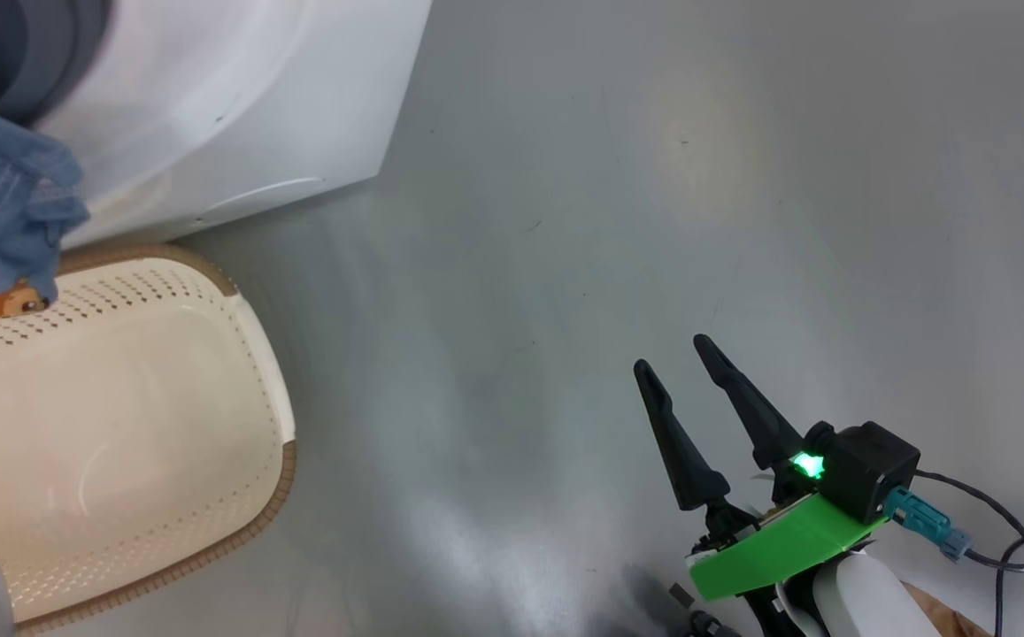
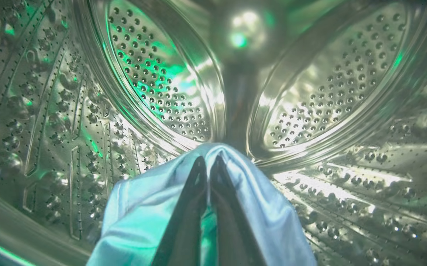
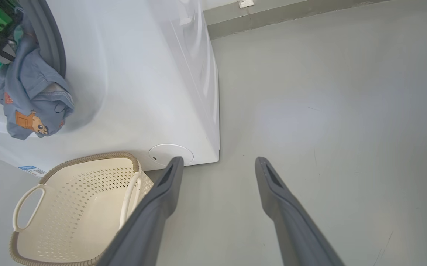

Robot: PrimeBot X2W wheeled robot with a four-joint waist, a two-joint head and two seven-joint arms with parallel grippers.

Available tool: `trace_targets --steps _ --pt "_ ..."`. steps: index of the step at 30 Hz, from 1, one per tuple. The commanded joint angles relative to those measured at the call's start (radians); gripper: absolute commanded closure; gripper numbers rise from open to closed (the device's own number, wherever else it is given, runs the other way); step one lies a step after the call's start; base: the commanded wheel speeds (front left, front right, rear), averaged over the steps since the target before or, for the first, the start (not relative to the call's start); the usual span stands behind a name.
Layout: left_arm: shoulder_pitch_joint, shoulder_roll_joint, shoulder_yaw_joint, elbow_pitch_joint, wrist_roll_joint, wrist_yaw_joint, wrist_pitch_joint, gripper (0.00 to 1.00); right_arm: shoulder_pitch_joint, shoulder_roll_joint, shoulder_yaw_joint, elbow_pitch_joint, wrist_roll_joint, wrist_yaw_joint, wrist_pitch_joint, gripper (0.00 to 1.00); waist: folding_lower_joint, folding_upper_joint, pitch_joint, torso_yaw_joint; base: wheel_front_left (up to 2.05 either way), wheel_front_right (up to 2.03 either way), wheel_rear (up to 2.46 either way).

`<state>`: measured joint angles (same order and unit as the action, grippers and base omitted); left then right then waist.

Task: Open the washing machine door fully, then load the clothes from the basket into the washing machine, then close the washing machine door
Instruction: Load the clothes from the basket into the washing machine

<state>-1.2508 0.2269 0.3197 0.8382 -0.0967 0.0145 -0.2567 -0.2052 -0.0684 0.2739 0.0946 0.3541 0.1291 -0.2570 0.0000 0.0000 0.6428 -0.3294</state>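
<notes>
Smooth grey floor [image 1: 653, 177] runs to a grey skirting [image 3: 272, 14]. The washing machine [image 3: 132, 74] stands on it, the basket [image 3: 25, 192] just beside its front. My left gripper [image 2: 209, 162], fingers pressed together on the clothes [image 2: 139, 214], points deep into the steel drum [image 2: 154, 74]; the fabric's other end hangs down over the opening's lip. My right gripper [image 1: 671, 352] hovers spread above the floor
</notes>
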Motion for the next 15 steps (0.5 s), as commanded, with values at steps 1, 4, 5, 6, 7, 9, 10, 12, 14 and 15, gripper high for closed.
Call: trace_targets --steps 1,4,5,6,7,9,10,12,14,15 --pt "-0.004 0.043 -0.006 -0.001 0.019 0.015 -0.005 0.38 0.012 -0.004 0.021 -0.014 0.005 0.002 -0.005 0.0 0.0 0.0 -0.012 0.01 0.0 0.0 0.0" --pt "-0.003 0.037 -0.014 0.034 0.025 0.023 -0.005 0.0 0.009 -0.001 0.018 -0.011 0.006 0.002 -0.005 0.0 0.0 0.0 -0.031 0.026 0.0 0.0 0.0" --pt "-0.001 0.03 -0.013 0.057 0.019 0.016 -0.005 0.0 0.008 0.0 0.018 -0.01 0.005 0.002 -0.005 0.0 0.0 0.0 -0.039 0.031 0.0 0.0 0.0" --pt "-0.001 0.03 -0.013 0.057 0.019 0.016 -0.005 0.0 0.008 0.0 0.018 -0.01 0.005 0.002 -0.005 0.0 0.0 0.0 -0.039 0.031 0.0 0.0 0.0" --pt "-0.001 0.027 -0.014 0.079 0.016 0.014 -0.005 0.0 0.008 0.0 0.018 -0.008 0.004 0.002 -0.005 0.0 0.0 0.0 -0.047 0.035 0.0 0.0 0.0" --pt "0.0 0.028 -0.017 0.109 0.018 0.02 -0.005 0.0 0.006 -0.002 0.018 -0.005 0.002 0.002 -0.005 0.0 0.0 0.0 -0.061 0.045 0.0 0.0 0.0" --pt "0.0 0.026 -0.018 0.122 0.018 0.021 -0.005 0.0 0.004 -0.003 0.017 -0.004 0.002 0.002 -0.005 0.0 0.0 0.0 -0.067 0.05 0.0 0.0 0.0" --pt "0.002 0.019 -0.025 0.135 0.02 0.021 -0.005 0.0 0.002 -0.006 0.014 -0.003 0.002 0.002 -0.005 0.0 0.0 0.0 -0.076 0.062 0.0 0.0 0.0" --pt "0.009 0.007 -0.03 0.138 0.02 0.023 -0.005 0.0 0.001 -0.01 0.01 -0.003 0.001 0.002 -0.005 0.0 0.0 0.0 -0.083 0.076 0.0 0.0 0.0" --pt "0.015 -0.001 -0.032 0.136 0.02 0.025 -0.005 0.0 0.0 -0.011 0.006 -0.002 0.001 0.002 -0.005 0.0 0.0 0.0 -0.087 0.084 0.0 0.0 0.0"
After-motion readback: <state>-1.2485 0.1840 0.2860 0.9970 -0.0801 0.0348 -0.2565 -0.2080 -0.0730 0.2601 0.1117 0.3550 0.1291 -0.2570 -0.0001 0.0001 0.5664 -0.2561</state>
